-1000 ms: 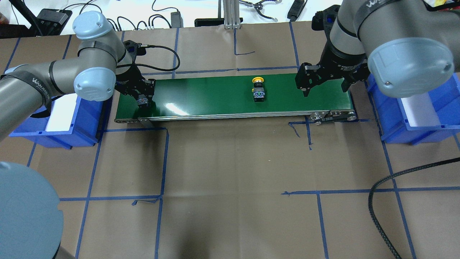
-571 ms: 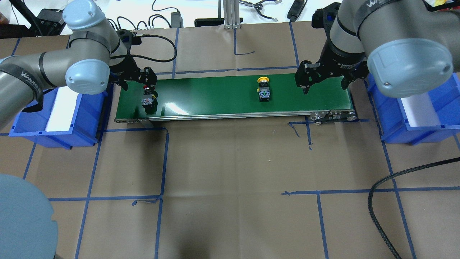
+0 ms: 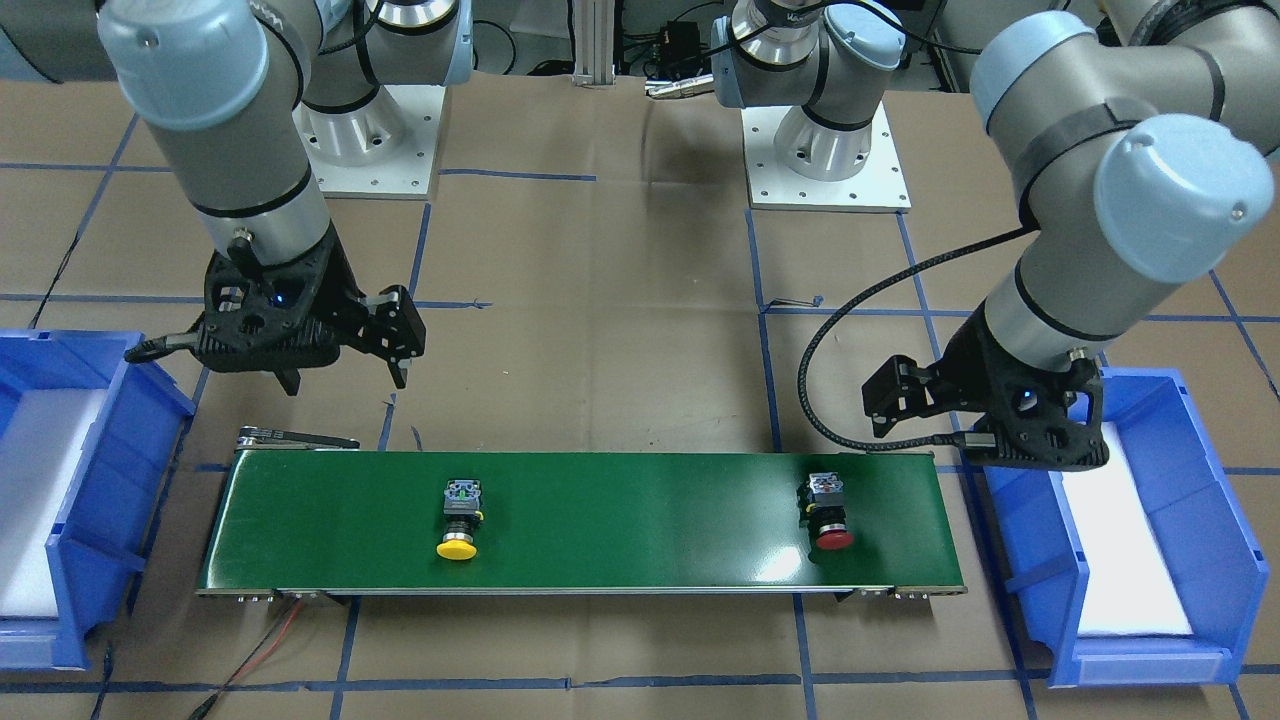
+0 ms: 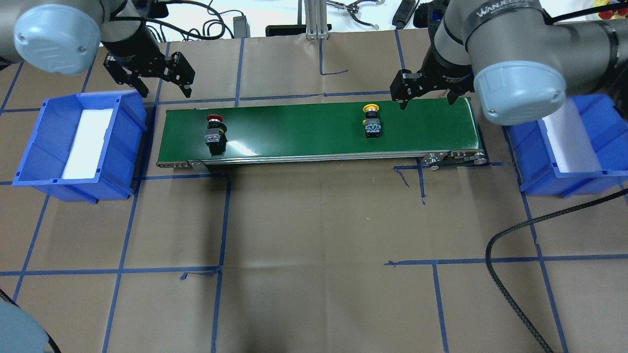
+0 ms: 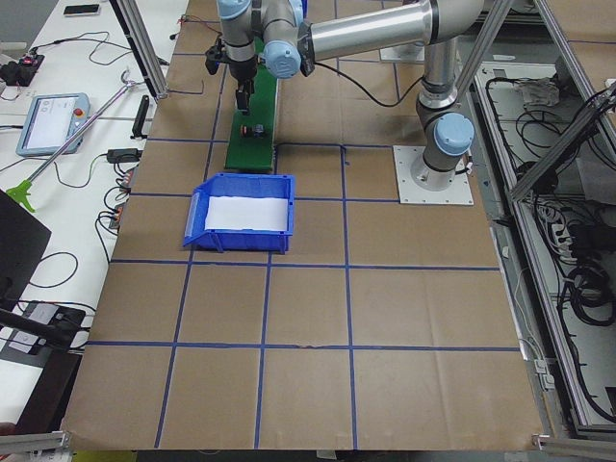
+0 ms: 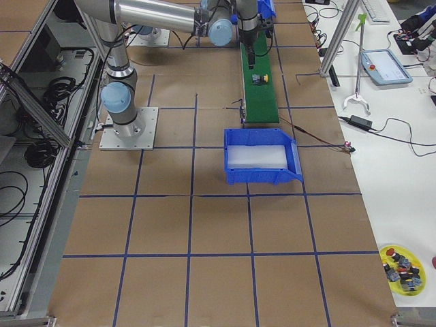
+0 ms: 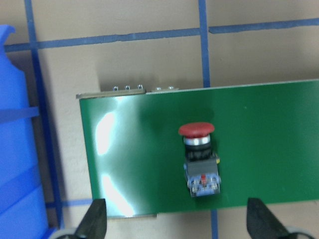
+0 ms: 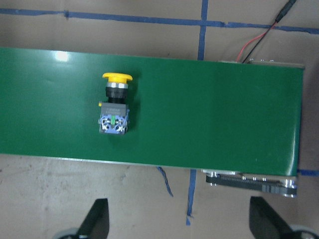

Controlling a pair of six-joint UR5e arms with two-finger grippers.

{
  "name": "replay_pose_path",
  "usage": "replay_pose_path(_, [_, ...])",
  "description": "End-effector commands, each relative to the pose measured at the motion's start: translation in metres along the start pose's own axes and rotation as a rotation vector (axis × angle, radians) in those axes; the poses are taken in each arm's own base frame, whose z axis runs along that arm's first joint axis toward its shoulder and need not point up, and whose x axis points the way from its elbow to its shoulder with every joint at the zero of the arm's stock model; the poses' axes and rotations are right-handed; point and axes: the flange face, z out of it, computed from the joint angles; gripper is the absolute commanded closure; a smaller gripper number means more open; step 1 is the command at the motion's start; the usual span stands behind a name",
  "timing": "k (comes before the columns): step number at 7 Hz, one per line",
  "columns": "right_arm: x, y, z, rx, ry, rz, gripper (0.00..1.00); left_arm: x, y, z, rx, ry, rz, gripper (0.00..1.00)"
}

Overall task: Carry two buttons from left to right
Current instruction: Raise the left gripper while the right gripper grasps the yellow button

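Starting at the belt's left end: your left gripper hangs high over it, fingers spread, nothing between them.

Agreed, and a second ago you had it down on the belt with the red button between its fingers. It has let go and risen since.

You'll find that red button lying on its side near the left end. Its long axis runs across the belt, cap toward the long edge away from the robot, grey block toward the robot's edge. It sits well below the left gripper, clear of it.

It has also travelled a little rightward since you released it. So has your yellow button, which is now right of the belt's middle, lying the same way with its cap to the far edge.

Your right gripper hovers above the belt's right part, fingers spread and empty. The yellow button lies below it and to its left, not touching.

You'll notice that gripper has shifted slightly leftward.
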Motion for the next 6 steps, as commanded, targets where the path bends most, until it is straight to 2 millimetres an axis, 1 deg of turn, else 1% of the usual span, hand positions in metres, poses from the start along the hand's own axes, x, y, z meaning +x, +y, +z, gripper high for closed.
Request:
replay_pose_path(1, [0.002, -0.032, 0.057, 0.069, 0.0, 0.001, 0.0, 0.013, 0.058, -0.046, 0.002, -0.001, 0.0, 0.0])
replay_pose_path(2, [0.003, -0.046, 0.085, 0.102, 0.002, 0.002, 0.0, 0.019, 0.087, -0.053, 0.01, -0.002, 0.0, 0.0])
replay_pose_path(3, [0.002, -0.052, 0.095, 0.096, -0.002, -0.001, 0.0, 0.023, 0.112, -0.056, 0.011, -0.004, -0.002, 0.0])
replay_pose_path(4, [0.001, -0.052, 0.107, 0.085, -0.004, -0.002, 0.0, 0.024, 0.117, -0.054, 0.008, -0.003, -0.003, 0.0])
replay_pose_path(5, [0.002, -0.051, 0.12, 0.103, 0.0, -0.004, 0.0, 0.024, 0.116, -0.053, 0.007, -0.002, -0.005, 0.0])
replay_pose_path(6, [0.001, -0.05, 0.134, 0.082, -0.002, -0.004, 0.0, 0.026, 0.115, -0.053, 0.005, -0.003, -0.008, 0.0])
